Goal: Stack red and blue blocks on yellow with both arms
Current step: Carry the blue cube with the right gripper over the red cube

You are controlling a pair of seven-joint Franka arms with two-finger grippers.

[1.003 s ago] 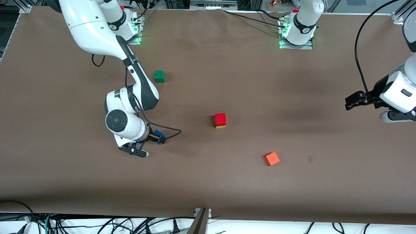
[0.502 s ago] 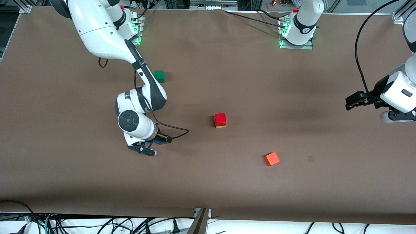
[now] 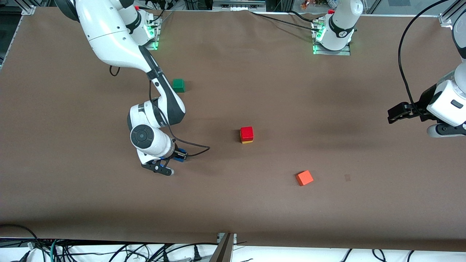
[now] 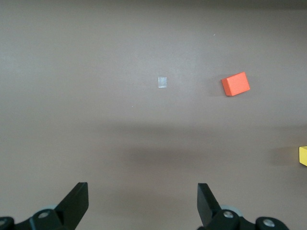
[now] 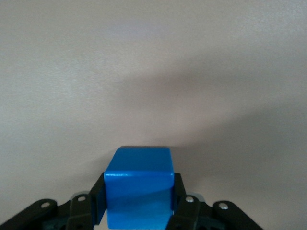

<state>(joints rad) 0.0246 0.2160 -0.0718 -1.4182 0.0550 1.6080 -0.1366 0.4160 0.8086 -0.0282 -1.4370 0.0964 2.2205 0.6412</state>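
Observation:
The blue block (image 5: 139, 184) sits between the fingers of my right gripper (image 5: 139, 197), which is shut on it. In the front view that gripper (image 3: 179, 155) is low over the table toward the right arm's end, and only a sliver of the blue block (image 3: 181, 150) shows. The red block (image 3: 247, 133) rests on the yellow cube (image 3: 247, 141) mid-table. My left gripper (image 3: 395, 113) hangs open and holds nothing over the left arm's end of the table. The left wrist view shows the left gripper (image 4: 142, 194) above bare table and an edge of the yellow cube (image 4: 303, 155).
A green cube (image 3: 178, 85) lies near the right arm's base. An orange cube (image 3: 304, 178) (image 4: 235, 84) lies nearer the front camera than the stack, with a small pale patch (image 3: 347, 177) beside it. Black cables trail from both wrists.
My right gripper came down around the blue block and shut on it. The left arm barely moved.

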